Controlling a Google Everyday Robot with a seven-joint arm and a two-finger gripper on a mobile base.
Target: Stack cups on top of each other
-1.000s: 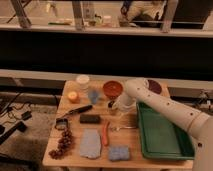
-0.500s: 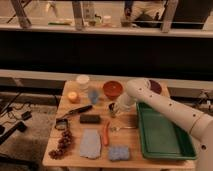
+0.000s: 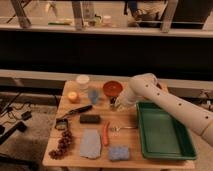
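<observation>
The white robot arm (image 3: 165, 102) reaches in from the right; its gripper (image 3: 116, 103) now sits higher than a second ago, above the wooden table (image 3: 131, 146) just in front of the wide orange-red bowl (image 3: 113, 88); whether it is apart or clamped on anything I cannot tell; a small dark shape at its tip (seemingly the silver metal cup (image 3: 113, 105)) is hard to make out; the pale blue translucent plastic cup (image 3: 93, 95) stands where it stood, left of the bowl and apart from the gripper; the green plastic tray (image 3: 162, 135) lies unmoved on the right.
</observation>
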